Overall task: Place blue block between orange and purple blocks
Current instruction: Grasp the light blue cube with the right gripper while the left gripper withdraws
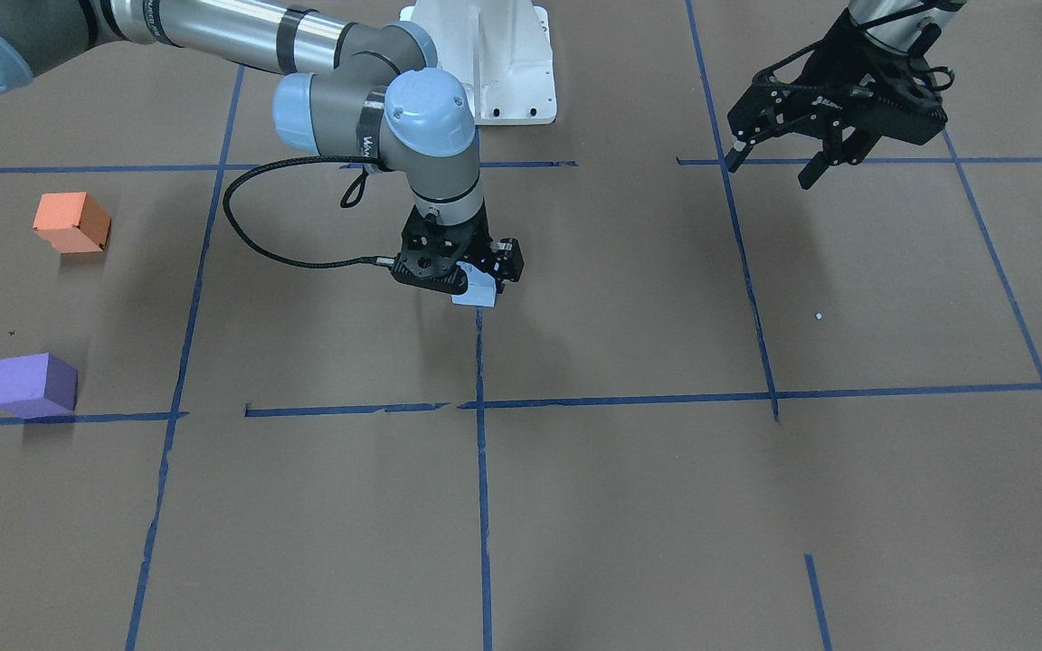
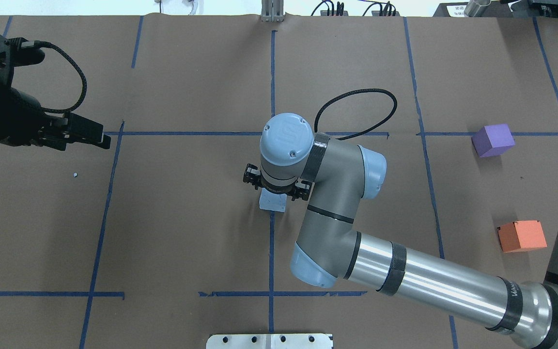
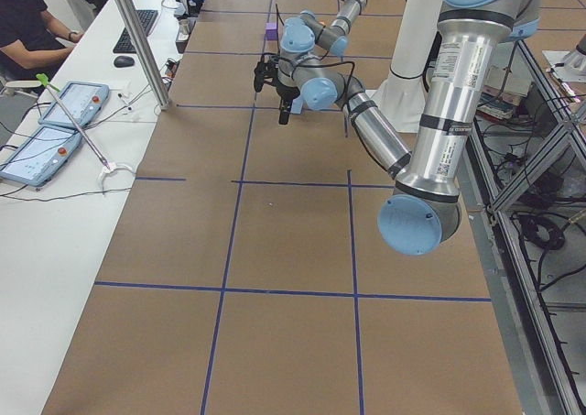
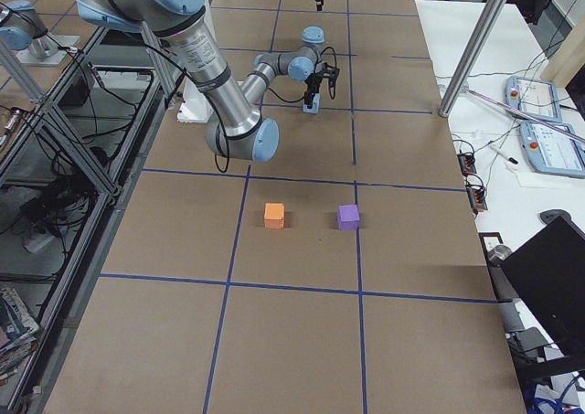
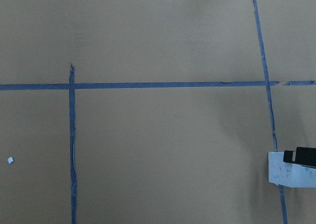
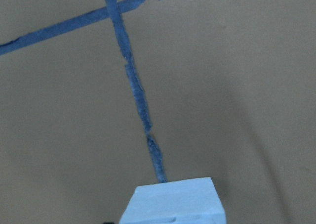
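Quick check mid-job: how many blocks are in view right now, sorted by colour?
Orange block: 1
Purple block: 1
Blue block: 1
Total: 3 blocks

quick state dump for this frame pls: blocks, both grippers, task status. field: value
blue block: table centre, over a tape line, between the right gripper's fingers
right gripper: open, at blue block
left gripper: open, empty, above the table, far from all blocks
orange block: on the table, robot's right side, nearer the base
purple block: same side, farther from the base, apart from orange block
task status: blue block not yet between the other two
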